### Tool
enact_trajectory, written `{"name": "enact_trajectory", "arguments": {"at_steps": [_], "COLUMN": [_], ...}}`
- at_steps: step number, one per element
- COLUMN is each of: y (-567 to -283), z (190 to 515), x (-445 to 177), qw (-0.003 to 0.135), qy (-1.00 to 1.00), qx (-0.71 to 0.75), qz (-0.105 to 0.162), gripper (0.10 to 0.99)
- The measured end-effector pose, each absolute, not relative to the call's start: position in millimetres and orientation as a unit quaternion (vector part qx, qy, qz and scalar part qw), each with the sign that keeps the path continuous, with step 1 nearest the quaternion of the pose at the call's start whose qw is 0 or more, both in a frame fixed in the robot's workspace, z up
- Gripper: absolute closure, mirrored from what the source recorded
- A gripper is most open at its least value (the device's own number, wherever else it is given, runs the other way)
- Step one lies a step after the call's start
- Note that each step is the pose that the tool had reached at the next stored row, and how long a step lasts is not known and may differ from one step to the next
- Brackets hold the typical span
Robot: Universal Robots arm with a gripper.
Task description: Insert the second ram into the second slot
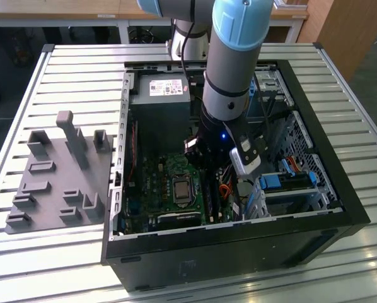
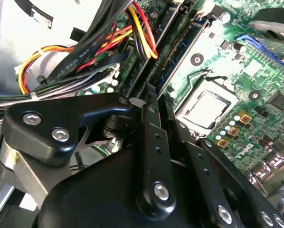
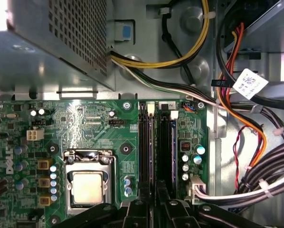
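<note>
The second ram (image 3: 152,147) stands edge-on in a memory slot (image 3: 165,147) of the motherboard (image 3: 89,128), just beside the processor socket (image 3: 87,185), inside the open computer case (image 1: 314,158). In the first wrist view the gripper (image 3: 154,202) sits directly over the near end of the stick, its black fingers (image 3: 141,209) drawn close together about the board edge; whether they actually clamp it cannot be told. In the exterior view the arm (image 1: 229,76) reaches down into the case at the exterior view's right of the socket. The power supply (image 1: 160,95) lies at the far end; bundled cables (image 3: 256,180) run beside the slots. A grey fixture plate (image 1: 56,177) rests on the table (image 1: 24,252) at the exterior view's left.
</note>
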State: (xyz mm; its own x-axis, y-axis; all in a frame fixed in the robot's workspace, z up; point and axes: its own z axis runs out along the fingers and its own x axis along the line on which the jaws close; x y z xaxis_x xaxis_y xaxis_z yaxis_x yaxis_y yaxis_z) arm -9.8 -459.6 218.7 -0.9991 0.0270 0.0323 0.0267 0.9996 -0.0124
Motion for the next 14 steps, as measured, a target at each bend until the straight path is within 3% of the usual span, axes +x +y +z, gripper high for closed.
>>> {"name": "enact_trajectory", "arguments": {"at_steps": [4, 6, 8, 14], "y": [-459.6, -459.6, -459.5, -459.5], "z": [223.9, 226.6, 226.9, 223.4], "x": [-9.8, -9.8, -9.8, -9.8], "qw": [0.016, 0.016, 0.016, 0.016], "qy": [-1.000, -1.000, -1.000, -1.000], "qx": [-0.013, -0.013, -0.013, -0.013], "qz": [0.006, 0.006, 0.006, 0.006], "gripper": [0.875, 0.957, 0.980, 0.980]}}
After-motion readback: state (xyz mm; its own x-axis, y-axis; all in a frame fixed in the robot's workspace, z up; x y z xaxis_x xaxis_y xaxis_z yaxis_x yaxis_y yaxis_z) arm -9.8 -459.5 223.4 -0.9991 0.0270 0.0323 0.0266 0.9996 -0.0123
